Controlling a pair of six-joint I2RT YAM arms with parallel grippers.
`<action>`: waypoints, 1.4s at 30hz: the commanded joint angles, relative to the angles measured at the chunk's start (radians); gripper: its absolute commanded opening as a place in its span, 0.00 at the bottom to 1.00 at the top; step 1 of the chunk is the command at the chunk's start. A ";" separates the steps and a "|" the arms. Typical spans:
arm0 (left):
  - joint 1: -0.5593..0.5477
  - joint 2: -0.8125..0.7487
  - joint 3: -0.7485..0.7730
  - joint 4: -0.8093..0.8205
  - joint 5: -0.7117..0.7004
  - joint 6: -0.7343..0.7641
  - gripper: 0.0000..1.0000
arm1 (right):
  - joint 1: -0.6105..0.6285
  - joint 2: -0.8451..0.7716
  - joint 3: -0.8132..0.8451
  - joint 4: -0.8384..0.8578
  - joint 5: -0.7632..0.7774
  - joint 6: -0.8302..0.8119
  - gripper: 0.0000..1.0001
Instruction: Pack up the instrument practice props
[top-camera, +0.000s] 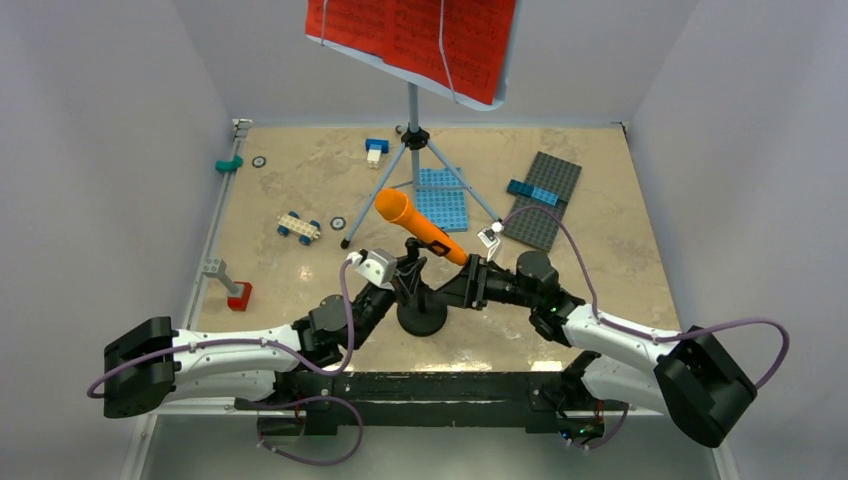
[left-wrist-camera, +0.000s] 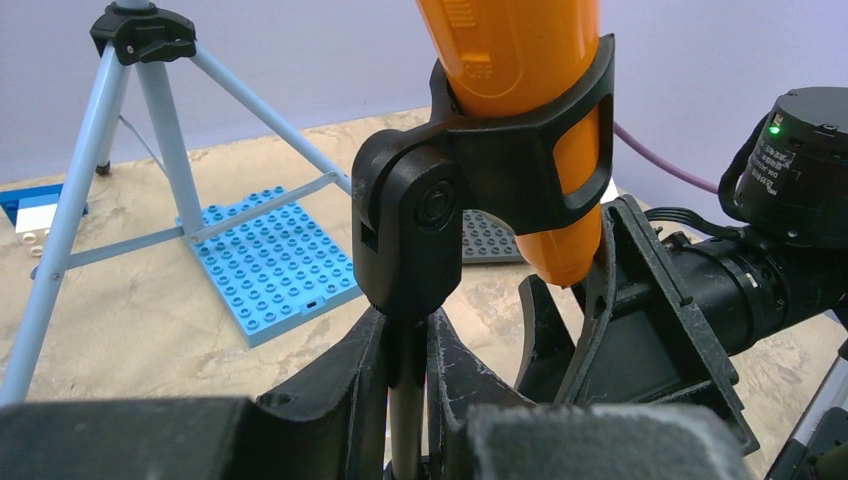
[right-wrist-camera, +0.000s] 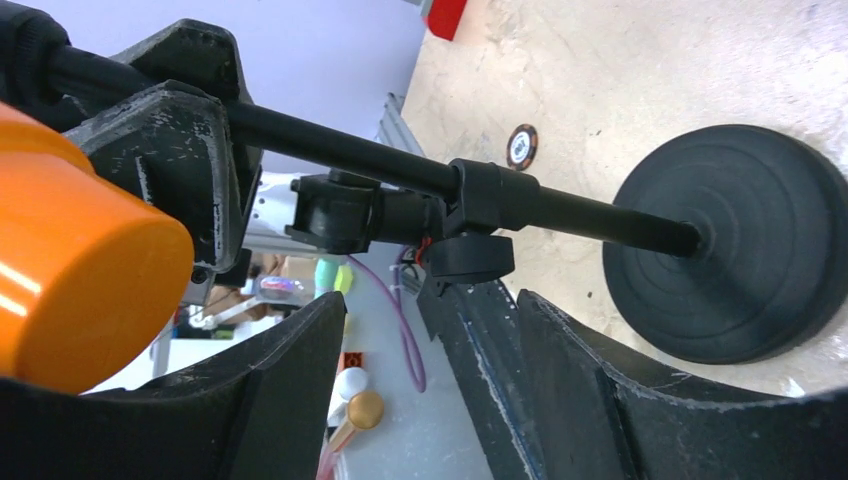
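Note:
The orange toy microphone (top-camera: 418, 226) sits tilted in the clip of its short black stand, whose round base (top-camera: 422, 320) rests on the table near the arms. My left gripper (top-camera: 403, 283) is shut on the stand's thin pole (left-wrist-camera: 408, 400), just under the clip joint. My right gripper (top-camera: 464, 284) is open beside the microphone's lower end (left-wrist-camera: 560, 250), with nothing between its fingers (right-wrist-camera: 560, 380). The right wrist view shows the microphone (right-wrist-camera: 70, 290), the pole and the base (right-wrist-camera: 735, 245). The pale-blue music stand (top-camera: 413, 110) stands behind, its tripod (left-wrist-camera: 150, 110) spread, and holds the red sheet-music pages (top-camera: 410, 40).
A blue studded plate (top-camera: 441, 197) lies between the tripod legs and a grey plate (top-camera: 545, 200) lies to its right. A small wheeled car (top-camera: 299, 227), a red and grey brick piece (top-camera: 232, 290), a teal piece (top-camera: 229, 163) and a small blue brick (top-camera: 375, 148) lie on the left.

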 joint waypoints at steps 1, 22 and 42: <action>-0.015 0.009 -0.036 0.011 -0.012 -0.013 0.00 | -0.010 0.053 0.037 0.151 -0.067 0.079 0.66; -0.057 0.028 -0.036 0.049 -0.061 0.018 0.00 | -0.027 0.204 0.023 0.293 -0.027 0.239 0.38; -0.071 0.074 -0.004 -0.009 -0.076 -0.019 0.00 | 0.014 0.000 0.178 -0.284 0.226 -0.476 0.00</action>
